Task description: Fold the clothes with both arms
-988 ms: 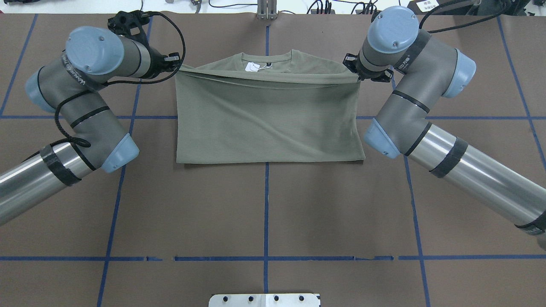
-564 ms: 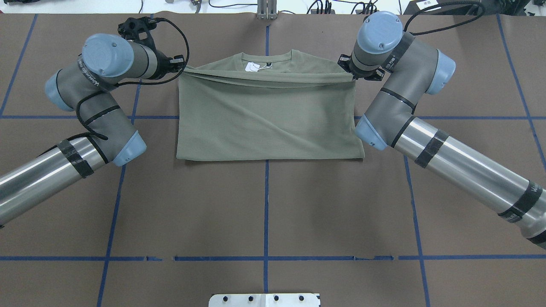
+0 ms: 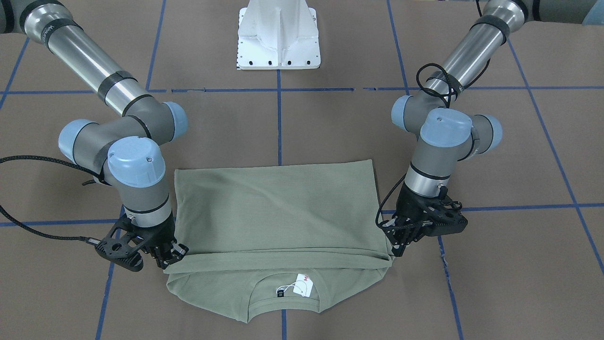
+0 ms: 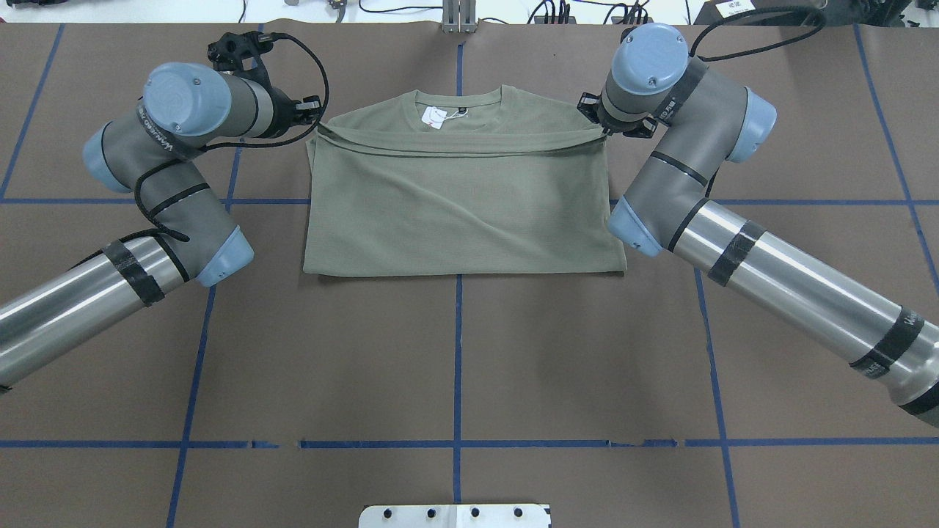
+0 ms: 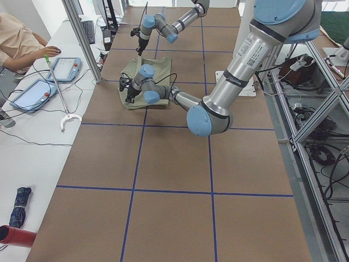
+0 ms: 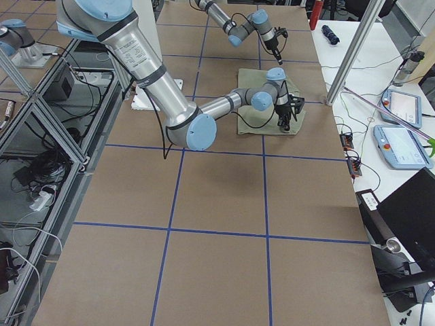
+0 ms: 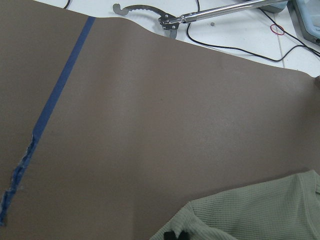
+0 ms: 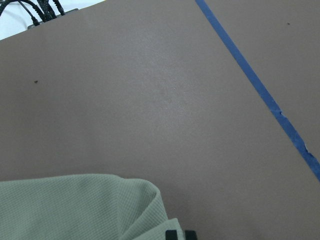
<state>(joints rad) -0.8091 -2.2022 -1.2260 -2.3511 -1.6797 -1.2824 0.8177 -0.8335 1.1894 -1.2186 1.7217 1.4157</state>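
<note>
The sage-green shirt (image 4: 462,205) lies on the brown table, its lower half folded up over the chest. The folded-over edge stops just below the collar and its white hang tag (image 4: 434,116). My left gripper (image 4: 314,128) is shut on the left corner of that edge, and my right gripper (image 4: 605,132) is shut on the right corner. In the front-facing view the left gripper (image 3: 394,250) is on the right and the right gripper (image 3: 172,257) on the left, both low at the shirt (image 3: 278,208). Each wrist view shows shirt fabric (image 7: 260,215) (image 8: 75,210) at the fingertips.
The white pedestal base (image 3: 279,38) stands at the robot's side of the table. Blue tape lines (image 4: 458,352) grid the brown surface. Cables and a reaching tool (image 7: 200,17) lie past the far edge. An operator (image 5: 16,43) sits with tablets beside the table.
Both grippers have moved slightly inward and down with the shirt's edge. The raised, stretched fold has settled flatter onto the shirt below the collar.
</note>
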